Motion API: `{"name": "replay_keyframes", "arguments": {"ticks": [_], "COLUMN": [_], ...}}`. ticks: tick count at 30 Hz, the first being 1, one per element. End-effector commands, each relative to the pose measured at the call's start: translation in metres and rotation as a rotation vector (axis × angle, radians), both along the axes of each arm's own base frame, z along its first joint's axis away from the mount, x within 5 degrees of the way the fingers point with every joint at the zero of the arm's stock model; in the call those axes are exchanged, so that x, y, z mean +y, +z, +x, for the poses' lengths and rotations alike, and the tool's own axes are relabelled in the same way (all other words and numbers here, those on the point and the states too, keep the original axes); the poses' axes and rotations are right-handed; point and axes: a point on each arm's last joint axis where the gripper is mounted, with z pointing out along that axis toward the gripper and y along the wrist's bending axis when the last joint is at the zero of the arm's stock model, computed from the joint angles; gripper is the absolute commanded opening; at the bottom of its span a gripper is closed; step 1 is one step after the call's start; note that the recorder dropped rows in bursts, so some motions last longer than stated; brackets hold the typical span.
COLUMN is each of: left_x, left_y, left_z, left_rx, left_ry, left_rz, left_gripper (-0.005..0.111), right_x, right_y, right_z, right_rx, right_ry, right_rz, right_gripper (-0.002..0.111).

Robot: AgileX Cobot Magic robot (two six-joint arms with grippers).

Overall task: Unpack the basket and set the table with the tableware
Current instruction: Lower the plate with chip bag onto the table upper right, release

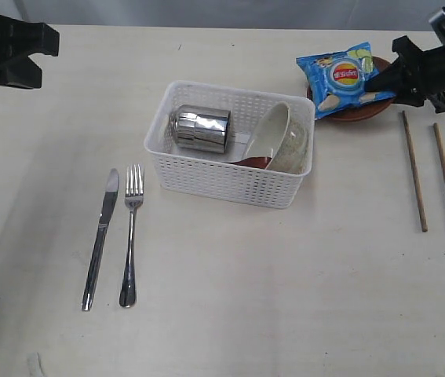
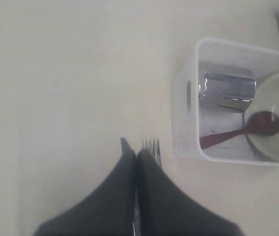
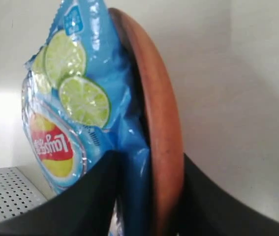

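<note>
The white basket (image 1: 222, 184) sits mid-table holding the steel cup (image 1: 200, 128) on its side, the tilted off-white bowl (image 1: 281, 140) and the red-brown spoon (image 1: 253, 162). Knife (image 1: 100, 236) and fork (image 1: 130, 236) lie side by side left of it. Two chopsticks (image 1: 413, 169) lie at the right. The brown plate (image 1: 359, 112) rests at the back right under a blue chip bag (image 1: 340, 76). My right gripper (image 3: 149, 167) straddles the plate (image 3: 161, 123) rim and a bag (image 3: 80, 98) corner; whether it still presses them is unclear. My left gripper (image 2: 137, 155) hangs shut and empty well behind and left of the knife and fork.
The left arm (image 1: 10, 47) hovers at the back left corner. The table's far edge runs just behind the plate. The basket's lattice wall (image 3: 6, 196) shows beside the chip bag in the right wrist view.
</note>
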Motion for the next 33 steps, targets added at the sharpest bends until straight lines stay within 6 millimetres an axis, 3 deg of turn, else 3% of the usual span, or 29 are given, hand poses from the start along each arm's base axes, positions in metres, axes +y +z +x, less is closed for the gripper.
{"name": "replay_keyframes", "arguments": {"ticks": [1, 12, 19, 25, 33], "left_x": [0.000, 0.000, 0.000, 0.000, 0.000], "left_y": [-0.001, -0.001, -0.001, -0.001, -0.001], "left_z": [0.000, 0.000, 0.000, 0.000, 0.000], "left_rx": [0.001, 0.001, 0.001, 0.001, 0.001], "left_ry": [0.011, 0.011, 0.011, 0.011, 0.011], "left_rz": [-0.013, -0.013, -0.013, -0.015, -0.015], "left_gripper": [0.000, 0.000, 0.000, 0.000, 0.000], "right_x": [-0.005, -0.008, -0.008, -0.003, -0.002], "right_y": [0.007, 0.027, 0.019, 0.015, 0.022], "right_z": [0.001, 0.000, -0.002, -0.001, 0.003], "right_rx": [-0.029, -0.074, -0.055, -0.050, -0.072], "right_ry": [-0.009, 0.018, 0.042, 0.054, 0.062], "right_rz": [-0.026, -0.108, -0.131, -0.127, -0.134], "right_gripper": [0.036, 0.036, 0.036, 0.055, 0.055]}}
